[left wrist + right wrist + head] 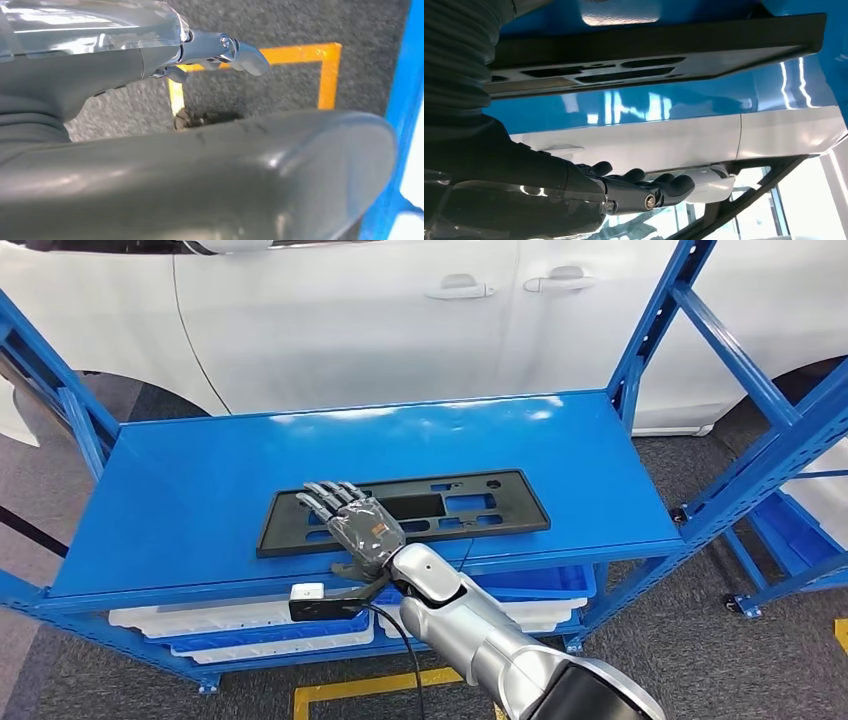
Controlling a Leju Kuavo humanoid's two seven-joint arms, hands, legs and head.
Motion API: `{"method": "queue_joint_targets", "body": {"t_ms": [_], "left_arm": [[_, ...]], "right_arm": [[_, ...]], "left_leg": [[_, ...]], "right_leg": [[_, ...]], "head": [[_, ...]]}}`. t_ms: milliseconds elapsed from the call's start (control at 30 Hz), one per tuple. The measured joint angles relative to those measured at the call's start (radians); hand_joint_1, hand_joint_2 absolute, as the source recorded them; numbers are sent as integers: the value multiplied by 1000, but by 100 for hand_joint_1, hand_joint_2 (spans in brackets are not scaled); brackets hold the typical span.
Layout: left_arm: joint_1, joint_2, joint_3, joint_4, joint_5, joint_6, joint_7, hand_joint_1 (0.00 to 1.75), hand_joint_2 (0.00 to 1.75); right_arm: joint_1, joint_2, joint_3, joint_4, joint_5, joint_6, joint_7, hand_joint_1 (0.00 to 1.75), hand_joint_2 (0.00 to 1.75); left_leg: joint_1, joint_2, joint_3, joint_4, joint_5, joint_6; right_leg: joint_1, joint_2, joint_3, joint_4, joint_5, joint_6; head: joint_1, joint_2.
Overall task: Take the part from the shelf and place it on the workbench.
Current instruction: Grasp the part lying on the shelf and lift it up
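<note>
The part is a flat black license-plate frame [470,505] with cut-outs, lying on the blue top shelf [200,500] close to its front edge. My right hand [355,525] hovers over the frame's left portion, fingers stretched forward and apart, thumb down by the frame's near edge. In the right wrist view the frame [649,55] lies on the glossy blue surface, with a gap between it and the extended dark fingers [659,187]; nothing is held. My left hand [165,150] hangs over the grey floor, holding nothing.
A white car [380,320] stands right behind the shelf. Blue uprights [650,330] and diagonal braces frame both ends. White trays and blue bins [230,625] fill the lower level. Yellow floor tape [350,690] runs in front; another blue rack [800,540] stands at right.
</note>
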Motion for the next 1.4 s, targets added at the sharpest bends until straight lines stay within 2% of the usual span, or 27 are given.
{"method": "queue_joint_targets", "body": {"t_ms": [67,100,200,233,267,300,367,400,433,533,600,633,700,733,767,800,867,933,1033,1100,1133,1200,1233,1267,1300,1333,1400], "left_arm": [[1,0,-2,0,0,0,0,0,0],[0,0,-5,0,0,0,0,0,0],[-1,1,-12,0,0,0,-2,0,0],[-1,1,-14,0,0,0,-2,0,0],[0,1,-16,0,0,0,-2,0,0],[0,1,-19,0,0,0,-3,0,0],[-1,1,-22,0,0,0,-4,0,0],[-1,1,-23,0,0,0,-5,0,0],[-1,0,-24,0,0,0,-5,0,0],[-1,1,-25,0,0,1,-4,0,0],[-1,2,-25,0,0,3,-3,0,0],[-1,2,-25,0,0,4,-3,0,0],[0,3,-25,0,-1,7,-4,0,0],[2,3,-25,0,-1,8,-5,0,0],[3,3,-25,0,-1,8,-7,0,0],[4,4,-25,0,-1,7,-9,0,0],[4,6,-25,0,-1,6,-14,0,0],[2,8,-25,0,-1,4,-16,0,0],[4,8,-25,0,-1,3,-16,0,0],[4,9,-25,0,-1,3,-16,0,0],[3,9,-25,0,-1,2,-16,0,0],[2,10,-25,0,-1,1,-16,0,0],[3,10,-25,0,-1,0,-16,0,0],[3,10,-25,0,-1,-1,-16,0,0],[4,11,-25,0,-1,-2,-16,0,0],[4,11,-25,0,-1,-4,-16,0,0],[2,11,-25,0,-1,-6,-16,0,0]], "right_arm": [[-7,3,0,12,26,-12,22,0,175],[-11,4,0,18,43,-17,36,0,175],[-19,6,1,39,76,-22,64,0,175],[-19,6,1,46,83,-22,70,0,175],[-19,6,2,53,93,-21,79,0,175],[-20,6,4,60,107,-21,93,0,175],[-24,6,6,71,137,-21,126,0,175],[-28,7,7,78,150,-21,141,0,175],[-32,7,8,85,157,-21,153,0,175],[-38,8,9,106,173,-23,184,0,175],[-43,8,9,117,188,-26,211,0,175],[-46,9,9,122,198,-30,225,0,175],[-50,9,7,132,218,-37,256,0,175],[-51,8,6,138,228,-40,272,0,175],[-51,8,3,143,238,-43,290,0,175],[-52,7,0,148,248,-45,307,1,175],[-55,4,-7,155,263,-50,338,88,175],[-60,-2,-18,161,271,-53,359,175,175],[-62,-14,-36,171,274,-52,374,175,175],[-65,-23,-48,176,274,-45,381,175,175],[-66,-29,-54,179,273,-40,386,175,175],[-67,-41,-66,185,273,-28,394,175,175],[-66,-47,-71,189,273,-23,397,175,175],[-66,-53,-75,193,273,-20,400,175,175],[-66,-58,-79,196,274,-18,402,175,175],[-66,-62,-83,199,276,-17,404,175,175],[-68,-68,-93,201,278,-17,407,175,175]], "left_leg": [[3,0,0,-3,3,12],[4,1,0,-5,5,18],[2,2,-2,-6,6,28],[1,2,-2,-6,5,29],[1,1,-2,-5,5,29],[0,0,-1,-5,5,29],[-1,-1,1,-5,4,27],[-3,-2,1,-4,3,24],[-5,-2,0,-4,3,20],[-5,-1,-2,-6,3,3],[-4,1,-11,21,-18,-7],[-2,2,-30,63,-43,-11],[0,2,-87,190,-102,-20],[1,2,-114,244,-119,-24],[1,3,-126,265,-117,-26],[2,3,-118,247,-95,-28],[5,4,-60,121,-29,-27],[2,3,-11,18,3,-17],[-2,1,-5,1,4,4],[1,1,-4,-3,7,16],[2,2,-4,-5,9,23],[1,2,-6,-6,9,30],[0,2,-7,-5,10,32],[0,2,-7,-5,10,32],[0,2,-7,-5,10,32],[-1,1,-6,-5,10,32],[-3,1,-6,-4,9,28]], "right_leg": [[-2,0,-5,13,-12,11],[-3,-1,-19,43,-31,16],[-5,-1,-106,229,-120,24],[-5,-1,-130,276,-131,25],[-5,-1,-140,292,-125,24],[-5,-1,-128,264,-100,21],[-3,-1,-63,125,-32,10],[-1,-1,-32,59,-8,5],[2,-1,-15,20,3,0],[4,-1,-8,-1,6,-10],[-2,-2,-3,-12,12,-21],[-4,-3,0,-17,14,-25],[-3,-4,1,-17,14,-28],[-3,-4,1,-16,13,-28],[-3,-3,1,-16,13,-28],[-4,-3,1,-14,12,-27],[-5,-2,2,-9,8,-22],[-1,-1,-1,-1,3,-12],[2,0,-5,0,3,2],[-1,-1,-12,22,-15,13],[-2,-1,-30,60,-39,19],[-5,-1,-90,186,-102,27],[-5,-1,-120,248,-124,29],[-6,-1,-137,280,-128,29],[-6,-1,-136,276,-114,28],[-6,-1,-115,231,-83,25],[-2,-1,-48,92,-20,13]], "head": [[0,0],[0,0],[0,0],[0,0],[0,0],[0,0],[0,0],[0,0],[0,0],[0,0],[0,0],[0,0],[0,0],[0,0],[0,0],[0,0],[0,0],[0,0],[0,0],[0,0],[0,0],[0,0],[0,0],[0,0],[0,0],[0,0],[0,0]]}}
